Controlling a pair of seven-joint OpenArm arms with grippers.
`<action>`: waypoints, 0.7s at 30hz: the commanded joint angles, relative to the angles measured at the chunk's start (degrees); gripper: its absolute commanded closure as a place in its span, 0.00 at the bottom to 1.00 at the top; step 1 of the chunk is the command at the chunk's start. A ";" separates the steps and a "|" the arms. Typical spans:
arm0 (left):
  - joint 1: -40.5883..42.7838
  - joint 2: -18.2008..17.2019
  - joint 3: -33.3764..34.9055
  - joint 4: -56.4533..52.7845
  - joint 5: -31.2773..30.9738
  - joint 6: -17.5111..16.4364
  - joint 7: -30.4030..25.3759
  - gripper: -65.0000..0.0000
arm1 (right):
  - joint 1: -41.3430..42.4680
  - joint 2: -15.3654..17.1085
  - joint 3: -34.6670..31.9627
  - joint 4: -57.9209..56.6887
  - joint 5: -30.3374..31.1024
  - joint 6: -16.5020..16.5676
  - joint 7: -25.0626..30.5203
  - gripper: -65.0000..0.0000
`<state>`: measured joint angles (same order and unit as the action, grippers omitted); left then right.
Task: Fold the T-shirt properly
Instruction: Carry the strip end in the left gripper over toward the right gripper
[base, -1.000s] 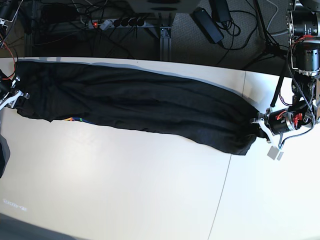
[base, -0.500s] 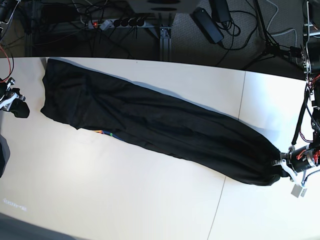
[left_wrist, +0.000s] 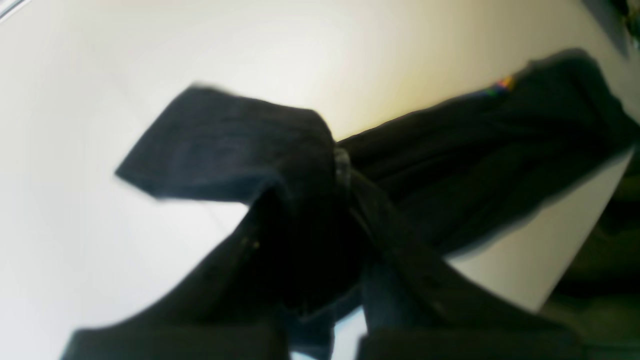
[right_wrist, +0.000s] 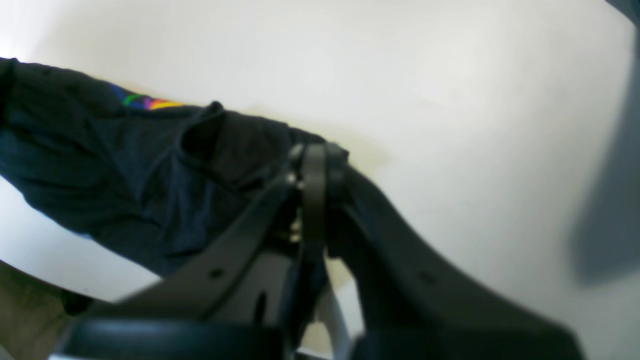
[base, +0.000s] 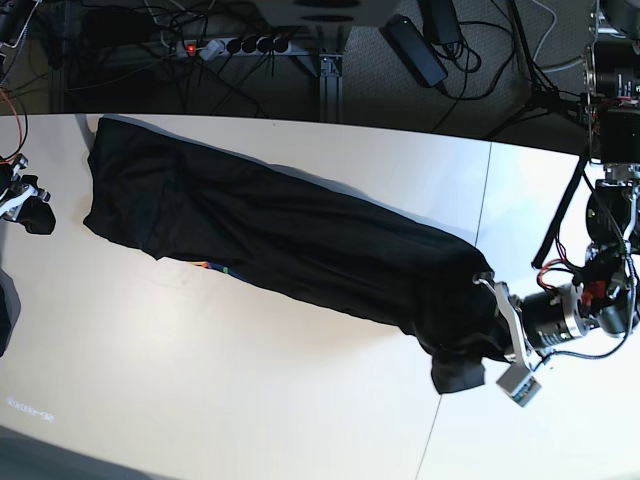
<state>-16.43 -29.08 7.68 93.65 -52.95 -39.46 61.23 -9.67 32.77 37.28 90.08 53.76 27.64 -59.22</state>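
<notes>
The black T-shirt (base: 300, 240) lies as a long roll across the white table, from the far left down to the near right. A bit of rainbow print (base: 210, 266) peeks out at its near edge. My left gripper (base: 497, 325) is shut on the shirt's right end, which is bunched, with a flap (base: 455, 375) hanging beside it. In the left wrist view the cloth (left_wrist: 225, 145) wraps the fingertips. My right gripper (base: 30, 208) sits at the table's left edge, apart from the shirt. In the right wrist view its gripper (right_wrist: 314, 155) is shut, the shirt (right_wrist: 125, 165) just beyond it.
The white table (base: 250, 400) has a seam (base: 450, 380) running front to back on the right. A power strip (base: 240, 45), a black adapter (base: 415, 45) and cables lie on the floor behind the far edge. A dark object (base: 5, 310) is at the left edge.
The shirt's left end came out of my right gripper as the left gripper dragged it right and nearer. The left gripper has since moved back left, bunching the right end.
</notes>
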 joint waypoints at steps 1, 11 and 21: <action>-0.50 0.22 1.64 2.27 0.98 -0.54 -1.99 1.00 | 0.59 1.49 0.63 0.81 0.31 4.33 1.29 1.00; 0.63 16.15 14.38 -0.72 17.81 0.66 -4.48 1.00 | 0.57 1.49 0.63 0.74 -0.85 4.33 1.75 1.00; 1.38 20.76 18.36 -4.09 20.68 0.87 -5.18 1.00 | 0.59 1.49 0.63 0.70 -0.83 4.31 1.75 1.00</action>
<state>-13.87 -8.58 26.20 88.77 -31.35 -38.92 57.12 -9.67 32.84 37.28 90.04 52.01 27.64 -58.76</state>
